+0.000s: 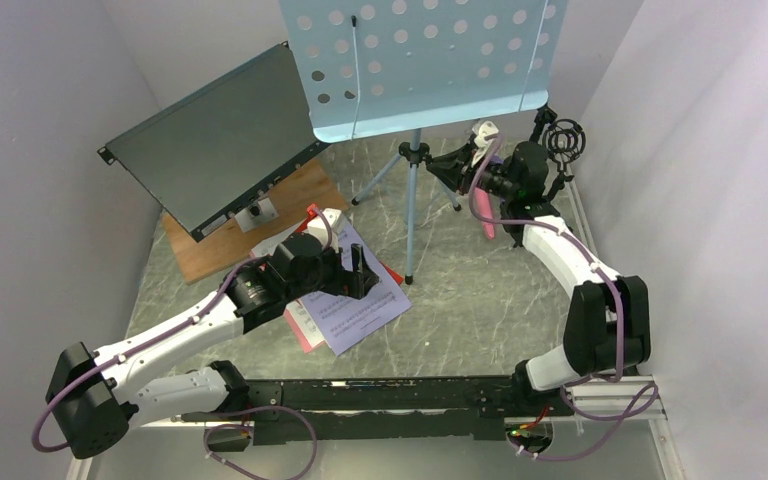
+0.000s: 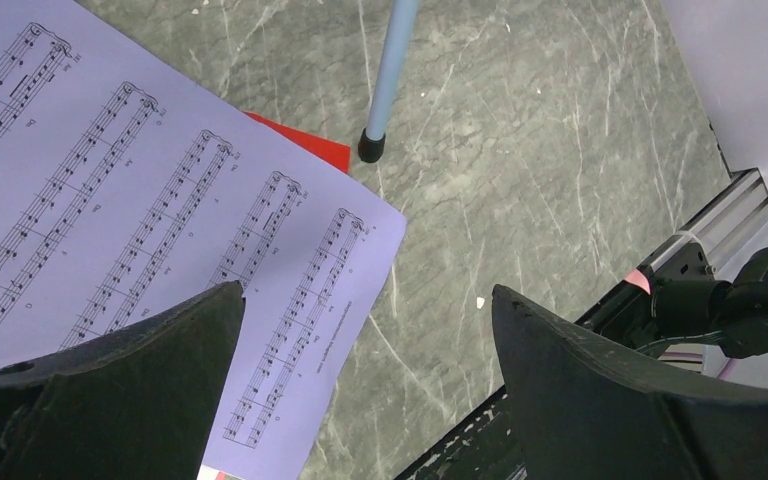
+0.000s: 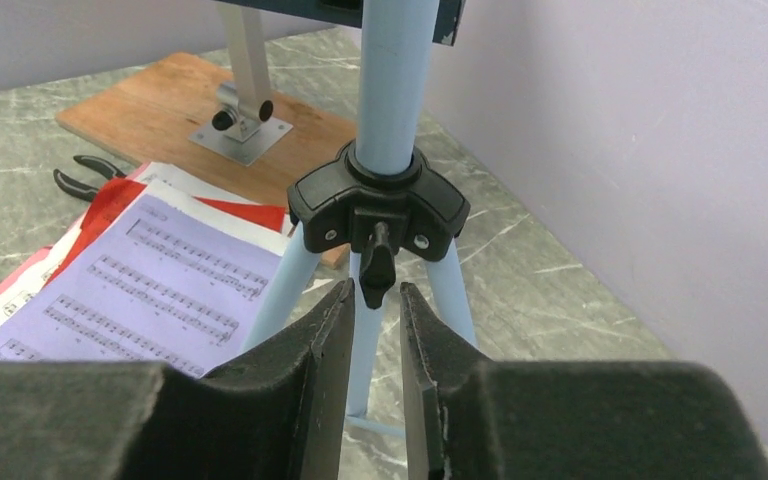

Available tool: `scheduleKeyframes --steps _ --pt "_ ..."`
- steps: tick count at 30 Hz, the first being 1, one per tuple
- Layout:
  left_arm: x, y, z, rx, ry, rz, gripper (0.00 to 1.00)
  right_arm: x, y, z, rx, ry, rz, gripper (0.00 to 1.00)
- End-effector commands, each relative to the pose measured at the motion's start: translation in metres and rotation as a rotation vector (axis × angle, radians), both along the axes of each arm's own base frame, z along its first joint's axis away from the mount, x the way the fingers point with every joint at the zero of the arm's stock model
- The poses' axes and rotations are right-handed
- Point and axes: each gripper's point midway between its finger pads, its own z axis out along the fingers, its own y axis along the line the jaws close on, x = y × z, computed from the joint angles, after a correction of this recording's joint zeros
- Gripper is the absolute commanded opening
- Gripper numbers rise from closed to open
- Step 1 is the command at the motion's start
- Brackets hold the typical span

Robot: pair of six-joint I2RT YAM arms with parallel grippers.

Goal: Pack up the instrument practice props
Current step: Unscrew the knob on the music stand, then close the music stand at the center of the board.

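The light-blue perforated music rack [image 1: 420,60] stands on its tripod at the back. My right gripper [image 1: 457,163] [image 3: 375,290] points at the black tripod hub [image 3: 378,200]. Its jaws stand a narrow gap apart, and the hub's small black knob [image 3: 374,262] hangs right at the tips with slivers of space either side. My left gripper [image 1: 362,268] [image 2: 365,300] hangs wide open over the edge of the white sheet-music page [image 2: 140,200], holding nothing. A red page [image 2: 305,145] and a pink page [image 3: 0,290] lie under it. A pink microphone [image 1: 482,208] lies below my right wrist.
A black mic support [image 1: 565,140] stands at the back right by the wall. The dark flat panel stands on a metal post fixed to a wooden board [image 3: 160,100] at the back left. Black pliers [image 3: 85,178] lie beside the pages. A tripod foot [image 2: 370,148] rests near the page corner.
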Motion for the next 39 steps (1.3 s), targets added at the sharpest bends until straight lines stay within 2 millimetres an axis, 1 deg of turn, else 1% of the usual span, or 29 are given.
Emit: scheduleKeyframes --steps 1,4,7,10,13,17,20,21,23,25,26,27,32,35,39 --pt "0.003 -0.008 0.025 -0.051 -0.035 -0.011 0.99 -0.008 -0.007 0.004 -0.036 -0.004 -0.020 0.29" --pt "0.002 -0.008 0.026 -0.056 -0.041 -0.014 0.99 -0.019 -0.006 0.001 -0.047 0.006 -0.001 0.38" --pt "0.002 -0.009 0.028 -0.066 -0.056 -0.021 0.99 -0.031 -0.008 -0.006 -0.067 0.008 0.034 0.44" --pt "0.002 -0.011 0.035 -0.084 -0.088 -0.040 0.99 -0.044 -0.010 -0.014 -0.087 0.012 0.086 0.48" --pt "0.003 -0.013 0.043 -0.095 -0.127 -0.062 0.99 -0.059 -0.015 -0.025 -0.111 0.012 0.147 0.57" --pt "0.009 -0.018 0.055 -0.101 -0.194 -0.080 0.99 -0.076 -0.024 -0.035 -0.124 0.025 0.197 0.62" --pt "0.013 -0.027 0.062 -0.110 -0.228 -0.109 0.99 -0.081 -0.035 -0.042 -0.121 0.032 0.192 0.65" --pt "0.015 -0.029 0.062 -0.104 -0.234 -0.113 0.99 -0.083 -0.039 -0.045 -0.117 0.039 0.189 0.66" --pt "0.022 -0.036 0.066 -0.107 -0.264 -0.115 0.99 -0.083 -0.050 -0.050 -0.112 0.054 0.171 0.69" --pt "0.029 -0.045 0.065 -0.098 -0.282 -0.124 0.99 -0.085 -0.058 -0.055 -0.120 0.054 0.164 0.75" --pt "0.036 -0.045 0.068 -0.090 -0.303 -0.099 0.99 -0.086 -0.061 -0.057 -0.120 0.059 0.164 0.76" --pt "0.043 -0.049 0.065 -0.076 -0.315 -0.092 0.99 -0.087 -0.063 -0.059 -0.120 0.062 0.165 0.76" --pt "0.076 -0.059 0.066 -0.038 -0.389 -0.012 0.96 -0.089 -0.068 -0.063 -0.115 0.068 0.169 0.78" --pt "0.092 -0.069 0.067 -0.028 -0.425 0.010 0.91 -0.088 -0.070 -0.066 -0.114 0.079 0.173 0.79" --pt "0.111 -0.084 0.068 -0.023 -0.439 0.031 0.82 -0.087 -0.072 -0.069 -0.111 0.088 0.166 0.79"
